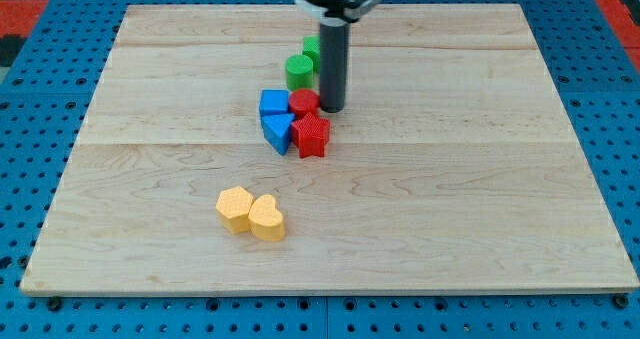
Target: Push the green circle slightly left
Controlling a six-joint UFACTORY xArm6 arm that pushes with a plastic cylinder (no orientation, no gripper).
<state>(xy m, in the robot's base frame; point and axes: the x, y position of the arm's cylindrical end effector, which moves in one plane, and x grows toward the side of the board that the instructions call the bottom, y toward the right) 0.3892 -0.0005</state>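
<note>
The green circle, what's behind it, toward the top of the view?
Behind the green circle sits a second green block, only partly visible. The rod covers its right side, so its shape can't be made out. My tip is right of the circle, beside the red blocks.

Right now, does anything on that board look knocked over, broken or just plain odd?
Nothing stands out. The blocks sit flat and whole on the board: two green, two blue and two red bunched near my tip, and two yellow touching lower down. No pincer: only a rod.

No text, label, brand, number or sign can be read anywhere on the blocks, rod or surroundings.
</note>
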